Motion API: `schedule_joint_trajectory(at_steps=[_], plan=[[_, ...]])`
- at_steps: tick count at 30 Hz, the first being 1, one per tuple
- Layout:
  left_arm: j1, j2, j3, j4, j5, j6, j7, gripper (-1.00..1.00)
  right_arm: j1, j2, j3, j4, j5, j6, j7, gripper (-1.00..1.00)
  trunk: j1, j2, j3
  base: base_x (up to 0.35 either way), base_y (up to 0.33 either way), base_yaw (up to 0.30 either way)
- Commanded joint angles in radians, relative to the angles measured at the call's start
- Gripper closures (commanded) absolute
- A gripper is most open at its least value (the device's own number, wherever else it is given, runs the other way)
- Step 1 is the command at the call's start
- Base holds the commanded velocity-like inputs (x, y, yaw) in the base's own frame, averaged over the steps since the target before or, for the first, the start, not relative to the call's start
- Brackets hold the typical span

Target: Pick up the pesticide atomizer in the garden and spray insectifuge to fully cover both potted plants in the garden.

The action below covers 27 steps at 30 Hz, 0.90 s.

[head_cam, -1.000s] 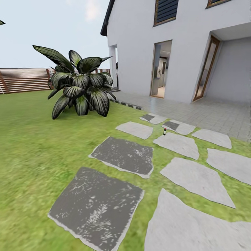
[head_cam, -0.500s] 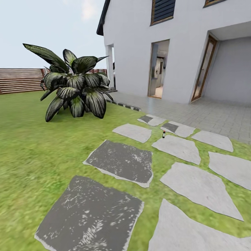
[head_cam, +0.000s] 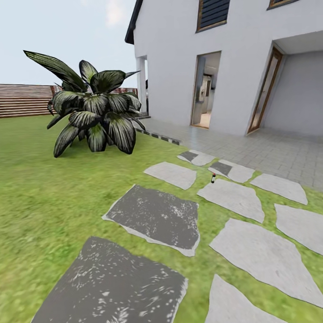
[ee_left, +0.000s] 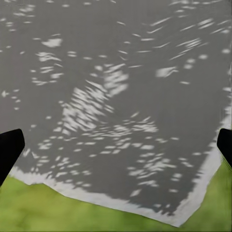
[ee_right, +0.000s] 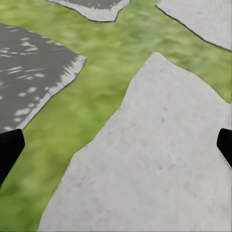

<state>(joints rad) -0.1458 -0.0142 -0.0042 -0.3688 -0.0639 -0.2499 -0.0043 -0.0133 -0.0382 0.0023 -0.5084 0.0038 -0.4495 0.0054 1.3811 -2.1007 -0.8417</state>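
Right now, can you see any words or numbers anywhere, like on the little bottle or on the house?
None can be read.
The little bottle standing at the edge of a pale stepping stone: too small to tell if it has a label.
The house wall: plain white, no sign or number.
The wooden fence: bare slats, no writing.

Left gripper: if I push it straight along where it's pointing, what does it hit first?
Most likely the dark grey paving slab lying straight ahead between the left gripper fingertips, with nothing seen in between; how far off is unclear.
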Motion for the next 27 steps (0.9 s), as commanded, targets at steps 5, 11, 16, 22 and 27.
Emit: schedule_joint_trajectory(at_steps=[5,11,16,22,27], plan=[[-0.001,0.0,0.001,0.0,-0.007,-0.003,0.0,-1.0,-0.001,0.001,0.001,-0.001,-0.001,-0.003,0.0,-1.0,0.0,0.0,-0.001,0.339,0.0,0.0],[-0.001,0.0,0.001,-0.001,-0.007,-0.003,0.0,-1.0,-0.001,0.002,0.001,0.0,-0.001,-0.003,-0.002,-1.0,0.0,0.0,-0.001,0.339,0.0,0.0],[-0.001,0.0,0.001,0.0,-0.007,-0.003,0.0,-1.0,-0.001,0.002,0.001,0.001,-0.001,-0.003,-0.002,-1.0,0.0,0.0,-0.001,0.339,0.0,-0.13],[-0.001,0.0,0.001,0.0,-0.007,-0.003,0.0,-1.0,-0.001,0.002,0.001,0.001,-0.001,-0.003,-0.003,-1.0,0.0,0.0,-0.001,0.339,0.0,-0.244],[-0.001,0.0,0.002,-0.001,-0.007,-0.003,0.0,-1.0,-0.001,0.002,0.001,0.001,0.0,-0.003,-0.003,-1.0,0.0,0.0,-0.001,0.339,0.0,-0.261]])
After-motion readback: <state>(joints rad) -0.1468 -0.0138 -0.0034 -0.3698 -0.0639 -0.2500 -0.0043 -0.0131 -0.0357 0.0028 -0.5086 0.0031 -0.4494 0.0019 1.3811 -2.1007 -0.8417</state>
